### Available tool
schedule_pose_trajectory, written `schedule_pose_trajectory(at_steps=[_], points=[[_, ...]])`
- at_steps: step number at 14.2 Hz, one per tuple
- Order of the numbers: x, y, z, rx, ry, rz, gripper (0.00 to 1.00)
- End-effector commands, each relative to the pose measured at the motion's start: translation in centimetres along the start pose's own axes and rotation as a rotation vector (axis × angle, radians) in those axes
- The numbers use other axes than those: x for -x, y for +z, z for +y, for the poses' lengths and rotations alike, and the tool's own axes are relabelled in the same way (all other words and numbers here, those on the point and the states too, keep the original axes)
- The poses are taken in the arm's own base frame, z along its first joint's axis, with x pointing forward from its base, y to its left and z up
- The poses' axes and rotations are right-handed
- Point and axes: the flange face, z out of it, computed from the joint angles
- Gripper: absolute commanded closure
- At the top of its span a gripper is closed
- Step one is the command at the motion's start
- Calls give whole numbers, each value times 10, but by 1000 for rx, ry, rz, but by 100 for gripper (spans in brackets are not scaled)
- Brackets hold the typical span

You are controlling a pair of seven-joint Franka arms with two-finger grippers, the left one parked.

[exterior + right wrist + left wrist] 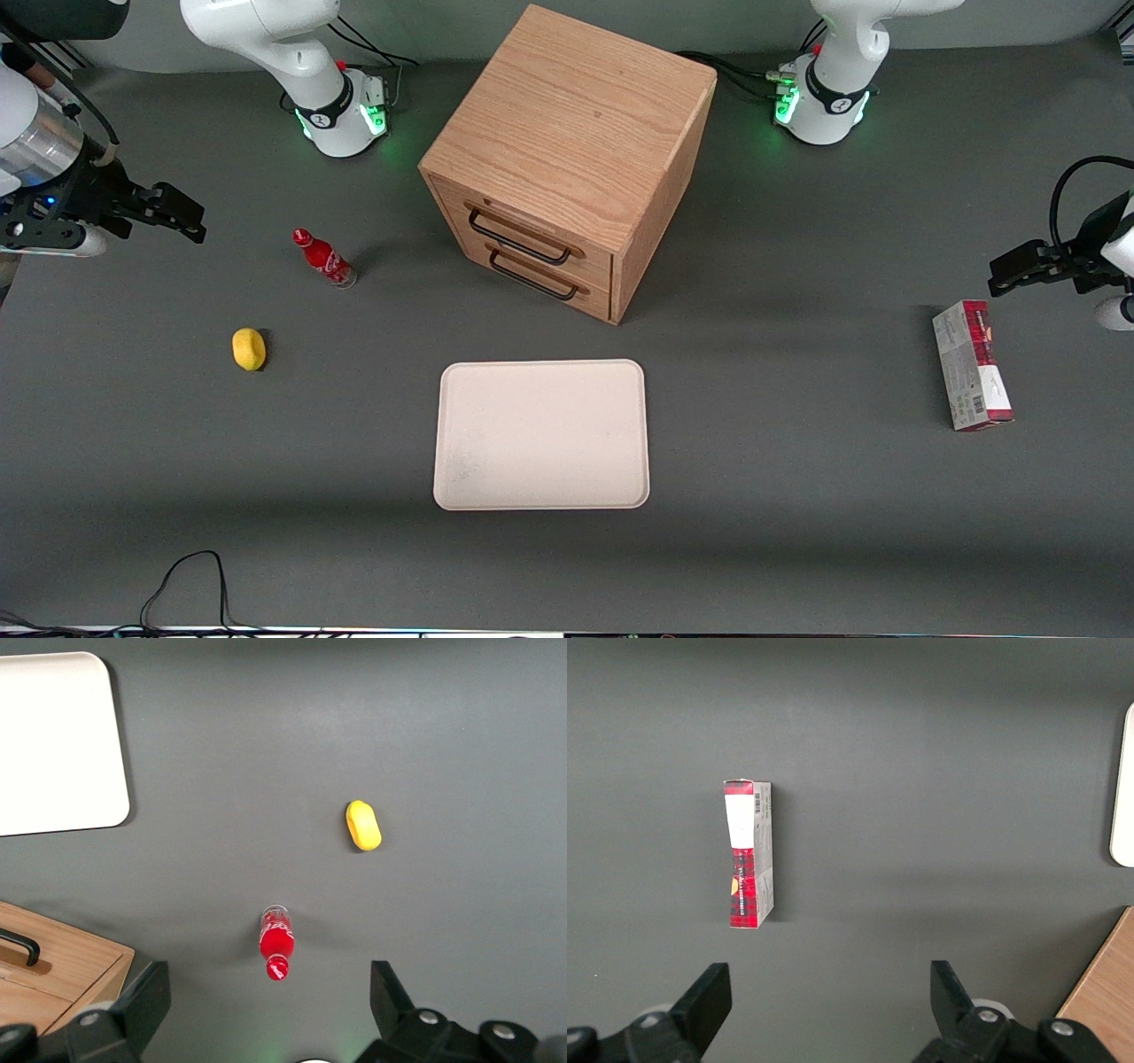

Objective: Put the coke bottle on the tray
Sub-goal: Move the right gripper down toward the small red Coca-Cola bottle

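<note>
Tool: the tool (182, 217) hangs above the bench (797, 496) at the working arm's end, its two fingers (142, 1001) spread wide apart, released, holding nothing and touching nothing.
Coke bottle: the coke bottle (324, 259) stands upright on the bench, red cap up, clear base down; it is well apart from the tool and, in the right wrist view (275, 942), shows between the two spread fingers but far below them.
Tray: the tray (541, 434) lies flat on the bench, nearer to the front camera than the cabinet, nothing on it; the bottle is well apart from it.
Lemon: the lemon (249, 348) rests on the bench near the bottle, nearer to the front camera than it.
Cabinet: the wooden cabinet (567, 151) has both drawers closed.
Carton: the carton (972, 364) lies flat toward the parked arm's end.
</note>
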Motion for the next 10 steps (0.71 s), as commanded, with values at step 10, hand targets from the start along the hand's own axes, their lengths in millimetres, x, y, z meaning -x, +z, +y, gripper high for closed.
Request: schedule_pose_trajectory(at_steps=[10], points=[[52, 133, -5, -65, -39, -108, 0]])
